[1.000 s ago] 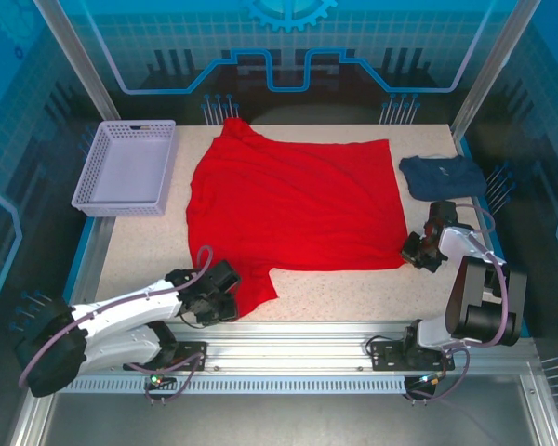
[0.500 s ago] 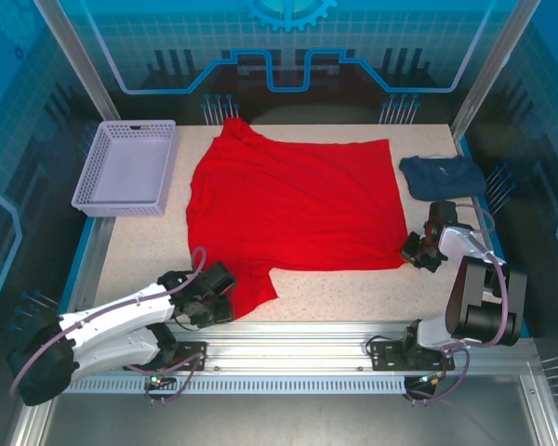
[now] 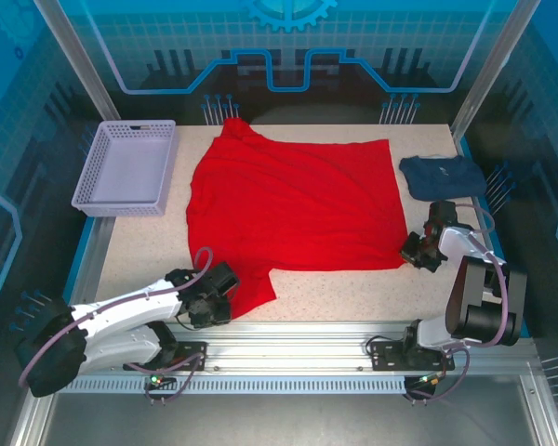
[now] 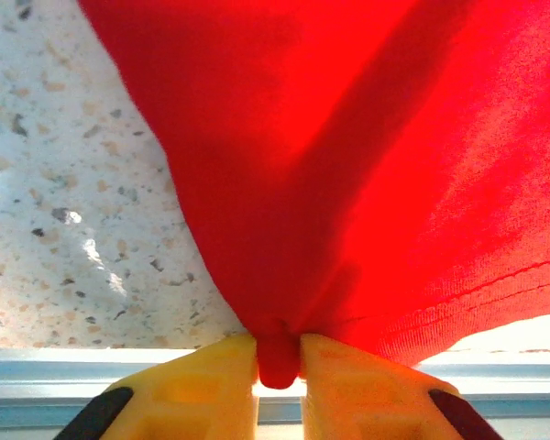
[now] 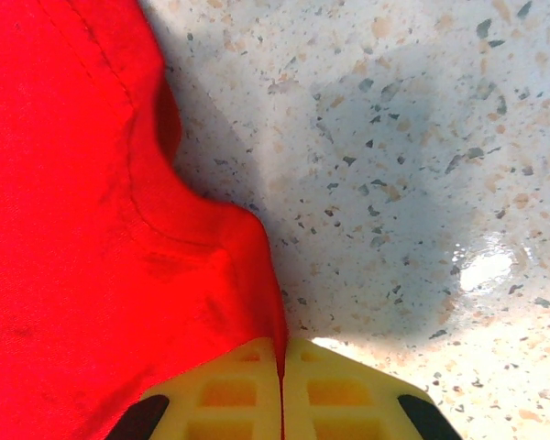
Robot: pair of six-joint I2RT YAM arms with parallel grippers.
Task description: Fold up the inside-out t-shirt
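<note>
Since a second ago the left claw [image 4: 278, 356] has drawn its yellow fingers in. They now pinch a small fold of the red t-shirt [image 3: 298, 204] at the flap nearest the arms; little else has shifted. The shirt lies spread flat just right of the white basket [image 3: 121, 206], reaching nearer the arms than the basket does. The right claw [image 5: 282, 357], far right of the basket, is clamped on the shirt's edge. The cloth looks light, limp and apt to bunch, so corners and hems are probably the best holds. No label, print or writing can be read.
</note>
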